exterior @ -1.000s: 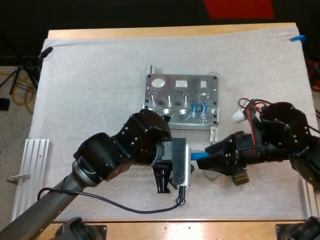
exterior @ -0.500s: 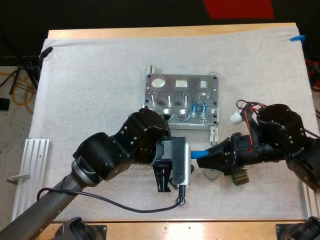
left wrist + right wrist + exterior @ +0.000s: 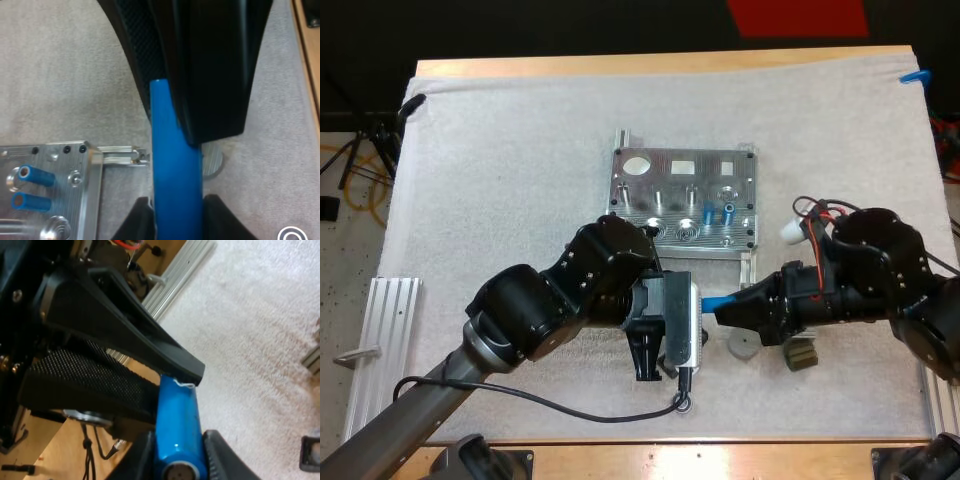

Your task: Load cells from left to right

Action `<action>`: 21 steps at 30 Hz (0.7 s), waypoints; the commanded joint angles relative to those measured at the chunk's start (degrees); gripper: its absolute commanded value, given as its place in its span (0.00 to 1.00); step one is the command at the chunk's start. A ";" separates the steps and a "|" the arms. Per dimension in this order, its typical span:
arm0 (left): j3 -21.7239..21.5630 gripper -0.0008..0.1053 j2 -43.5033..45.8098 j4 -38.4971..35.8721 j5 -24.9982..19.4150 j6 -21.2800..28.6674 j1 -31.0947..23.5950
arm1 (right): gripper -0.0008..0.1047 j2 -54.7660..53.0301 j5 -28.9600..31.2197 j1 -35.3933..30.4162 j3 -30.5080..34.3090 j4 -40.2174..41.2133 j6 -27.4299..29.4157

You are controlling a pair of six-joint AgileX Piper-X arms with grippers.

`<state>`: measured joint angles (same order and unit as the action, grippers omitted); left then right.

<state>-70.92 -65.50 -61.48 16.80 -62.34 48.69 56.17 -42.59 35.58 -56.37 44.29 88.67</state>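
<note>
A blue cylinder [image 3: 717, 301] hangs above the mat in front of the metal fixture [image 3: 650, 190], held from both ends. My left gripper [image 3: 700, 312] is shut on one end, its fingers [image 3: 142, 220] pressing the cylinder [image 3: 175, 170] from both sides. My right gripper [image 3: 728, 312] is shut on the other end [image 3: 176, 440], facing the left one. The right arm's black fingers [image 3: 210, 75] lie along the cylinder in the left wrist view. Two blue cylinders [image 3: 718, 212] stand in the fixture's right-hand holes, also seen as cells [image 3: 32, 187] in the fixture [image 3: 55, 165].
A grey disc [image 3: 742, 345] lies on the mat under the right gripper, with a small dark part [image 3: 802, 357] beside it. A white piece [image 3: 794, 231] sits on the right arm. An aluminium rail [image 3: 382, 350] lies at the mat's left edge.
The right gripper has shifted slightly up and left along the cylinder, uncovering the grey disc beneath it. The left arm has held still.
</note>
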 commanded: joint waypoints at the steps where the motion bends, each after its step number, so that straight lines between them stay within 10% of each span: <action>1: -0.41 0.05 0.36 0.08 -1.21 -0.59 0.10 | 0.01 -0.07 -0.10 -0.04 -0.14 -2.09 0.00; 10: -0.41 0.56 0.36 0.08 -9.49 -4.89 0.10 | 0.01 -0.07 1.89 -0.04 -0.14 -2.09 0.15; 21: 0.02 0.56 9.49 -3.08 -15.10 -9.88 -3.93 | 0.01 0.16 18.11 -0.04 -3.49 -1.82 1.56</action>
<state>-70.92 -57.02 -63.90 2.83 -70.84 45.24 56.30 -26.05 35.58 -58.91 43.02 89.30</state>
